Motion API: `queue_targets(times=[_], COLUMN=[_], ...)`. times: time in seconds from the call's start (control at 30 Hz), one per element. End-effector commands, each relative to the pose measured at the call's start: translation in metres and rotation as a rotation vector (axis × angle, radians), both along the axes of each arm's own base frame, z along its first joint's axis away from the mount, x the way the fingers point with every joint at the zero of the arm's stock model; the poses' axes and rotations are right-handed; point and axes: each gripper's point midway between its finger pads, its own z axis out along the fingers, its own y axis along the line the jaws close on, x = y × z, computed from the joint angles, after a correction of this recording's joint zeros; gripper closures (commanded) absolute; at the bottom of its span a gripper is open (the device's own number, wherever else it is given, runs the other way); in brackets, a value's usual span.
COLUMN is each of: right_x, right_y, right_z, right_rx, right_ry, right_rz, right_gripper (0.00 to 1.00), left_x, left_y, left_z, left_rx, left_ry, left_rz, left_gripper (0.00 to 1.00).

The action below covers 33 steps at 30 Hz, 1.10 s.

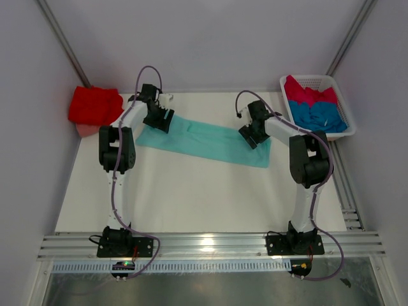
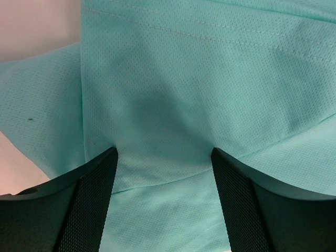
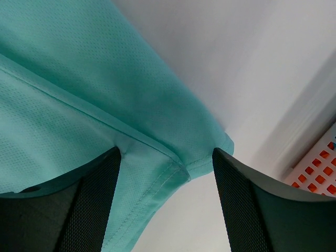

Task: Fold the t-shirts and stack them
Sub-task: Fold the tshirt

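The mint-teal t-shirt [image 1: 204, 140] lies across the far half of the desk [image 1: 204, 197] as one long narrow band, slanting from near the far left corner towards the right edge. By the look of it the lengthwise folds are done, and the step in hand is the cross fold that shortens the band into a packet.

The left jaws sit over the band's left end and the right jaws over its right end. Both pairs stand wide apart, with flat cloth lying between the fingers and nothing pinched. The right wrist view shows a hemmed corner of the shirt just between the fingers, with bare desk beyond it.

The next move likely calls for both pairs to press down and close on every layer at their ends (a shallow bite could catch only the top layer), then lift one end and carry it over the other without dragging the band askew.

A red t-shirt [image 1: 94, 105] sits folded at the far left corner. A crimson-pink t-shirt [image 1: 309, 94] and a blue t-shirt [image 1: 322, 116] wait in the white basket [image 1: 310, 78] at the far right corner.
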Motion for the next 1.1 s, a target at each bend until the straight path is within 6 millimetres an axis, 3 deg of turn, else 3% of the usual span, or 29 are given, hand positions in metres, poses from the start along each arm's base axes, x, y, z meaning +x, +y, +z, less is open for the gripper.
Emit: queue_targets(times=[0.0, 0.3, 0.53, 0.93, 1.07], right_x=[-0.022, -0.058, -0.079, -0.116, -0.121], right_y=[-0.026, -0.027, -0.023, 0.023, 0.029], right_z=[-0.016, -0.019, -0.020, -0.015, -0.011], right_rx=[-0.077, -0.049, -0.029, 0.007, 0.013], right_ry=[0.062, 0.120, 0.170, 0.230, 0.235], right_rz=[-0.023, -0.009, 0.020, 0.152, 0.170], right_gripper=[0.25, 0.25, 0.25, 0.25, 0.25], left_x=[-0.003, 0.015, 0.014, 0.018, 0.025], left_y=[0.003, -0.004, -0.015, -0.036, -0.038], left_z=[0.003, -0.001, -0.011, -0.009, -0.007], left_rx=[-0.009, 0.007, 0.054, 0.105, 0.108], left_ry=[0.026, 0.025, 0.044, 0.015, -0.009], left_rz=[0.010, 0.021, -0.022, -0.082, -0.079], left_gripper=[0.25, 0.25, 0.25, 0.24, 0.24])
